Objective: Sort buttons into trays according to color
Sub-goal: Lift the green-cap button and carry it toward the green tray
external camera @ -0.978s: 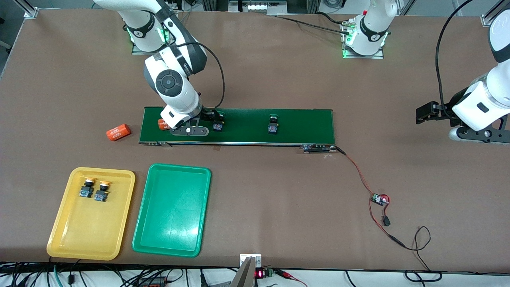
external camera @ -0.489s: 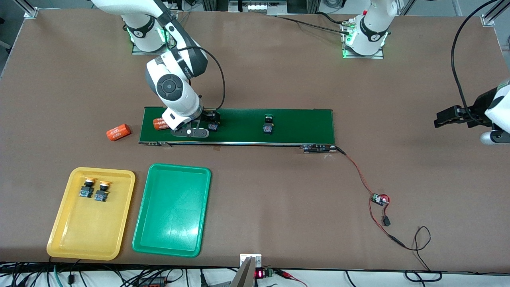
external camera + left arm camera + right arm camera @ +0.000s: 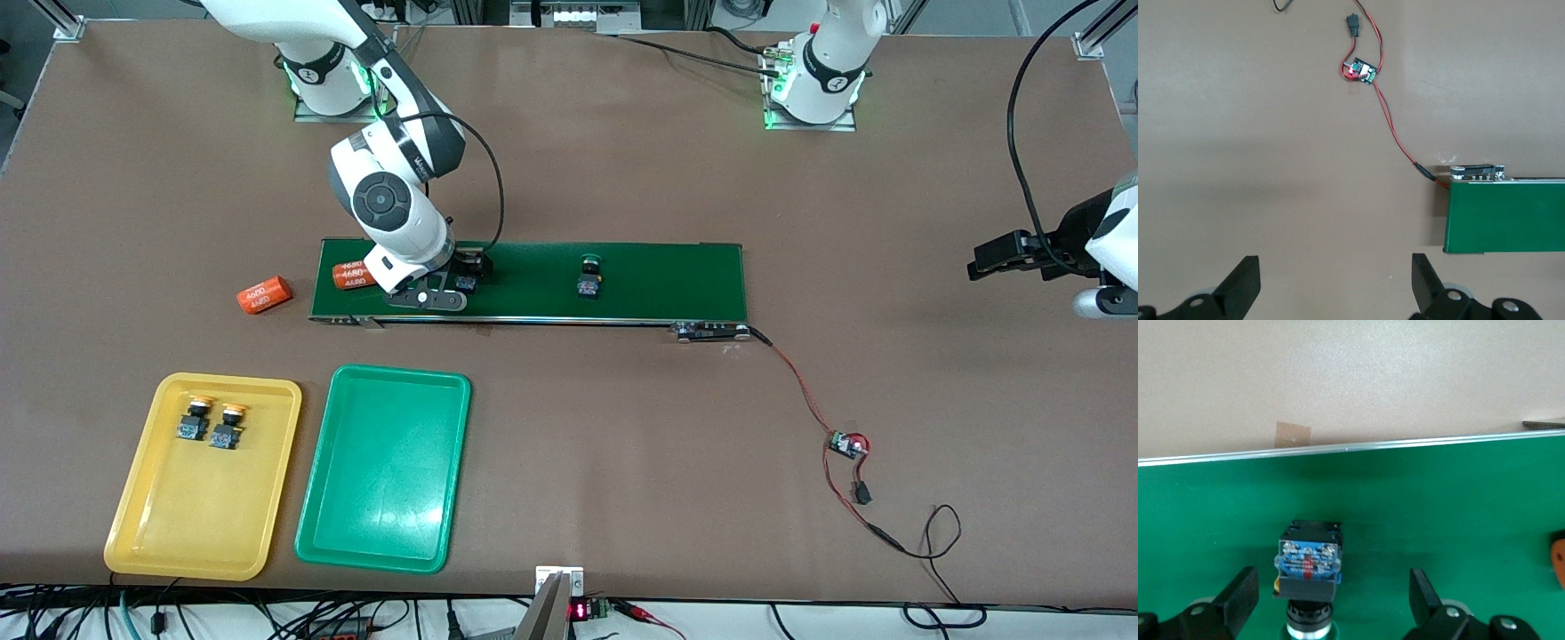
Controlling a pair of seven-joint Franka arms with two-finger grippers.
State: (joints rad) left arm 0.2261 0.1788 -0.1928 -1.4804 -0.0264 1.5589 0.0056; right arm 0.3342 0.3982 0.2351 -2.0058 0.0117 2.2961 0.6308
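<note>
A green-capped button lies on the dark-green conveyor belt, with my right gripper open low over it, one finger on either side and neither touching. The front view shows this button half hidden under that right gripper. Another green button lies farther along the belt toward the left arm's end. Two yellow buttons rest in the yellow tray. Beside it the green tray holds nothing. My left gripper waits open over bare table.
An orange cylinder rides on the belt beside the right gripper, and its edge shows in the right wrist view. Another orange cylinder lies on the table off the belt's end. A red wire leads to a small circuit board.
Both green buttons and the cylinder on the belt have drifted toward the right arm's end, but the right gripper has stayed over the same spot. The left arm swung outward, then held still.
</note>
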